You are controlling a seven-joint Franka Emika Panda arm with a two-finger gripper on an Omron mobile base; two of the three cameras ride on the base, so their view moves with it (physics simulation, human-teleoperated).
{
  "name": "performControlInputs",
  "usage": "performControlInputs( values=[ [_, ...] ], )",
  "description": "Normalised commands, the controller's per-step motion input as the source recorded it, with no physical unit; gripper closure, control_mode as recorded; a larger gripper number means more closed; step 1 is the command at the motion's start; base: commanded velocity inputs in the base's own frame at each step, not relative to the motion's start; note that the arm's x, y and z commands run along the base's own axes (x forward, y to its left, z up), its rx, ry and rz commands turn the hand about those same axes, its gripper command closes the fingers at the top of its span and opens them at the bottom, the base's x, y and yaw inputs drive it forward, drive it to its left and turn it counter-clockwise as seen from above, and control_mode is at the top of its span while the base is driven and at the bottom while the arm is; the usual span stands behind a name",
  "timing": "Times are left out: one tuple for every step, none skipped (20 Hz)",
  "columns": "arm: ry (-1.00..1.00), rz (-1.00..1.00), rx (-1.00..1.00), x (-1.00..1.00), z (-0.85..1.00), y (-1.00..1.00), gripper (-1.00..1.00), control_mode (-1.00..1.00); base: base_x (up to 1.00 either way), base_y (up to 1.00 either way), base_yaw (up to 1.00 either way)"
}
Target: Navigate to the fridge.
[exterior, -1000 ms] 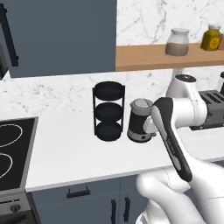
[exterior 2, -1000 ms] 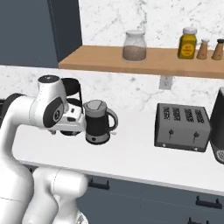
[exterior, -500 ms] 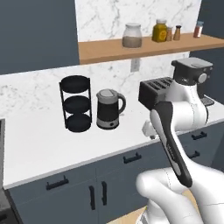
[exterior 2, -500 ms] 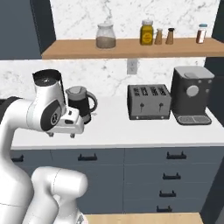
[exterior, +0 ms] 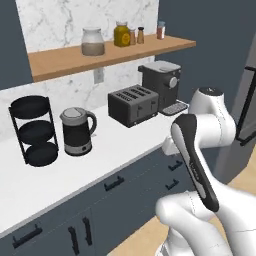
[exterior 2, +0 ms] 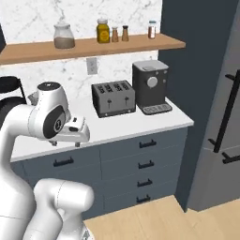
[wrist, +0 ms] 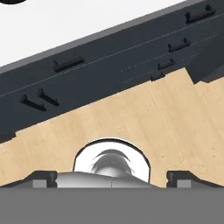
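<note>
The fridge stands right of the counter, where the toaster sits left of the coffee machine.

A home kitchen — toaster and coffee machine on the white counter, fridge at 3 o'clock.

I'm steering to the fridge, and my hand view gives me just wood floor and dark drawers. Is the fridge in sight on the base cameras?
Observer: Yes. In the right base view the fridge stands at the picture's right edge, past the end of the counter.
Operator: What marks that end of the counter?
Observer: A coffee machine sits there, with a toaster on its left.
Operator: Can you see the fridge handles?
Observer: Its long vertical handle shows, and a horizontal drawer handle lies lower down.
</note>
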Motion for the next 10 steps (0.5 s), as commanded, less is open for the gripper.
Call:
performControlInputs(
  values=[
    [0.00, 0.00, 0.00, 0.00, 0.00, 0.00, -1.00, 1.00, 0.00, -0.61, -0.43],
    [0.00, 0.00, 0.00, 0.00, 0.00, 0.00, -1.00, 1.00, 0.00, -0.72, -0.39],
    [0.00, 0.00, 0.00, 0.00, 0.00, 0.00, -1.00, 1.00, 0.00, -0.78, -0.39],
    [0.00, 0.00, 0.00, 0.00, 0.00, 0.00, -1.00, 1.00, 0.00, -0.81, -0.36],
    [0.00, 0.00, 0.00, 0.00, 0.00, 0.00, -1.00, 1.00, 0.04, -0.86, -0.34],
    [0.00, 0.00, 0.00, 0.00, 0.00, 0.00, -1.00, 1.00, 0.06, -0.93, -0.32],
    [0.00, 0.00, 0.00, 0.00, 0.00, 0.00, -1.00, 1.00, 0.11, -1.00, -0.26],
    [0.00, 0.00, 0.00, 0.00, 0.00, 0.00, -1.00, 1.00, 0.09, -1.00, -0.24],
    [0.00, 0.00, 0.00, 0.00, 0.00, 0.00, -1.00, 1.00, 0.06, -1.00, -0.22],
    [0.00, 0.00, 0.00, 0.00, 0.00, 0.00, -1.00, 1.00, 0.00, -1.00, -0.20]
  ],
)
